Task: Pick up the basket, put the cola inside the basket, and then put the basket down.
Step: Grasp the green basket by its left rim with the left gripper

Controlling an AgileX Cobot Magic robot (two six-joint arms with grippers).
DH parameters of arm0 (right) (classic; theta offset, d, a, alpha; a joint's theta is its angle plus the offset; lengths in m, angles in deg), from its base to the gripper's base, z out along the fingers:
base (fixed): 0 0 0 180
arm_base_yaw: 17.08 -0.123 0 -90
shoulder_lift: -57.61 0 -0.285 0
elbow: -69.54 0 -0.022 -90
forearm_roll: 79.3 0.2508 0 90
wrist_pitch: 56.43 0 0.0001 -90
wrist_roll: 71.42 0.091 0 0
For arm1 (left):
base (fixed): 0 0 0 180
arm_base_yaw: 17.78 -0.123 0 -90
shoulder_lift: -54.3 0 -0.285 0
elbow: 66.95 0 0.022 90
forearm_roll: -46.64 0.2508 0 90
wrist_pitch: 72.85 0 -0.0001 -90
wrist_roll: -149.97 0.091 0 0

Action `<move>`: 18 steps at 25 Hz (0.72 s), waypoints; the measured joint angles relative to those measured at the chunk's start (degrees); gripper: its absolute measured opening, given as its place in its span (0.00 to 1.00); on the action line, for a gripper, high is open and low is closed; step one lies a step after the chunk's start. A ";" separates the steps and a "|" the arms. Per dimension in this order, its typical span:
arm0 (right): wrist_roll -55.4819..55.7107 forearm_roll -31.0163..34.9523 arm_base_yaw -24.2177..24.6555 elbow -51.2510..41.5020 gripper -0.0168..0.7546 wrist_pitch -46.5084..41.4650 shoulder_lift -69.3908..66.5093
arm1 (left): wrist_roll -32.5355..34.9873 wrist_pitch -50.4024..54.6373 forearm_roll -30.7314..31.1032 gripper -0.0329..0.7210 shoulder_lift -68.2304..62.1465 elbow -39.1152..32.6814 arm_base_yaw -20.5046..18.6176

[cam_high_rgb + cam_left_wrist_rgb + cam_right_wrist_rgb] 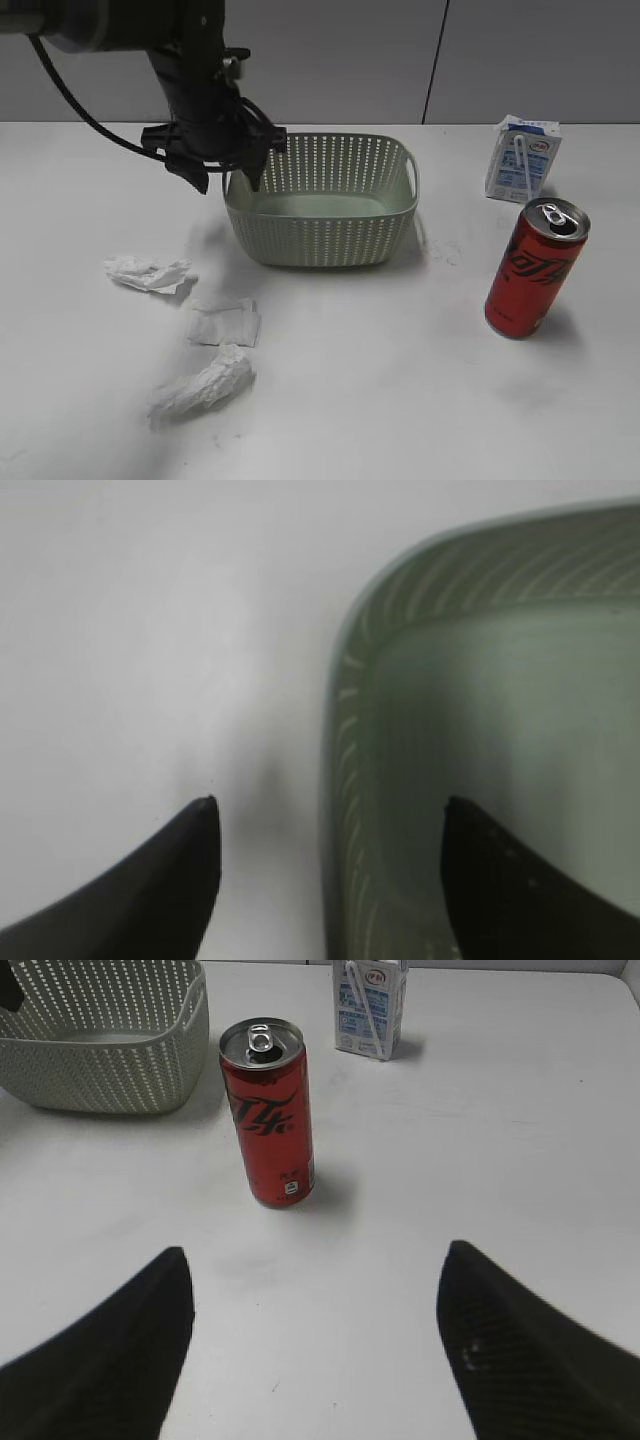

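Note:
The pale green basket stands on the white table at centre back. My left gripper is open and straddles the basket's left wall, one finger outside and one inside. In the left wrist view the wall runs between the open fingers. The red cola can stands upright at the right, apart from the basket. In the right wrist view the can stands ahead of my open, empty right gripper, with the basket at upper left. The right gripper is out of the exterior view.
A white-and-blue drink carton stands behind the can, also in the right wrist view. Crumpled white tissues and a flat folded one lie at front left.

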State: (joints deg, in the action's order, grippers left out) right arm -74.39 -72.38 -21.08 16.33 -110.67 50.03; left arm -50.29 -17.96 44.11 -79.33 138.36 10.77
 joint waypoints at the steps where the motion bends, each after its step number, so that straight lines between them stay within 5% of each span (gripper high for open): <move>1: 0.00 0.00 0.00 0.00 0.76 0.00 0.00 | 0.00 -0.22 -0.07 0.74 -0.71 0.00 0.00; 6: 0.00 0.00 0.00 0.00 0.76 0.00 0.00 | 0.00 -0.72 -0.59 0.61 -1.87 0.00 0.00; 13: 0.00 0.05 0.00 0.00 0.76 0.05 0.00 | -0.07 0.25 -1.30 0.08 -1.91 0.00 0.00; 18: 0.00 0.37 0.00 0.00 0.76 0.05 0.00 | -0.45 4.14 -3.14 0.04 -1.86 0.37 -0.39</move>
State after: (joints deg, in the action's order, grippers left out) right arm -74.39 -72.01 -21.08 16.33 -110.61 50.03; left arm -50.74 -13.82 40.97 -81.19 138.72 10.38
